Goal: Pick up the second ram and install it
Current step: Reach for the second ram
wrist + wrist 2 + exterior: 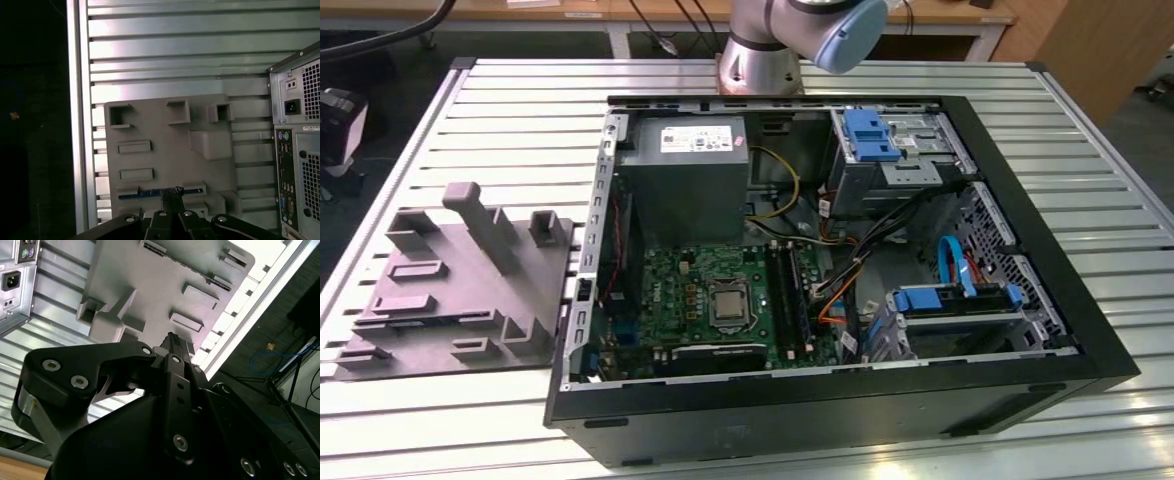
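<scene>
The ram (145,193) is standing on its edge in a long slot near the tray's (160,125) near edge, running left to right, its dark-blue edge showing on both sides of the fingertips in the first wrist view. The gripper (172,193) is hanging above the tray with its fingers drawn together and nothing showing between them; the tips are lining up with the ram's middle, and they are not touching it. In the second wrist view the closed tips are pointing at the tray's moulded blocks. The tray is sitting on the slatted table (520,110), at the exterior view's left of the open case (854,420), just beside the case's port wall. Inside the case the power supply (683,180) is sitting at the far left, with the board (680,290) lying nearer. The arm's base (767,45) is standing beyond the case's far side.
</scene>
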`<state>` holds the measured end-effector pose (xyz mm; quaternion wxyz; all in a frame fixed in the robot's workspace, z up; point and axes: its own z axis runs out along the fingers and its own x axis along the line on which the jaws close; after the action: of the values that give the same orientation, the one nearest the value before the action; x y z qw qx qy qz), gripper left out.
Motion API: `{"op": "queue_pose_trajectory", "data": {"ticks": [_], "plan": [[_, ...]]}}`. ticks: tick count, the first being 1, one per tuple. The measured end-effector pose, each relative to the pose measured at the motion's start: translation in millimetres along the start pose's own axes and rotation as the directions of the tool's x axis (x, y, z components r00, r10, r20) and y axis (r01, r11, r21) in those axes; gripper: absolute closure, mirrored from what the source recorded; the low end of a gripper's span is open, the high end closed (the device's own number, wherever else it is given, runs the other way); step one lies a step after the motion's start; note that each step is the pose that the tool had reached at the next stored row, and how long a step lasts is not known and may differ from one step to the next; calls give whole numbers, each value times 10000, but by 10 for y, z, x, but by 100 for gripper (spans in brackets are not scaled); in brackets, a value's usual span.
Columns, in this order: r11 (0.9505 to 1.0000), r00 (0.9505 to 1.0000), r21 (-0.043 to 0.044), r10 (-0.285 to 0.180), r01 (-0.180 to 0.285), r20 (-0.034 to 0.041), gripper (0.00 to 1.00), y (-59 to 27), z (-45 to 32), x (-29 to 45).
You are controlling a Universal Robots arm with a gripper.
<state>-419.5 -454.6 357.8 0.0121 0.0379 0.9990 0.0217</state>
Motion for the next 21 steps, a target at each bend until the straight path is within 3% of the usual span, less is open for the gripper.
{"op": "queue_pose_trajectory", "data": {"ticks": [10,21], "plan": [[10000,10000,0,0,0,-6,90,-172,122,-8],[10000,10000,-1,0,0,-7,90,-281,289,-6]]}}
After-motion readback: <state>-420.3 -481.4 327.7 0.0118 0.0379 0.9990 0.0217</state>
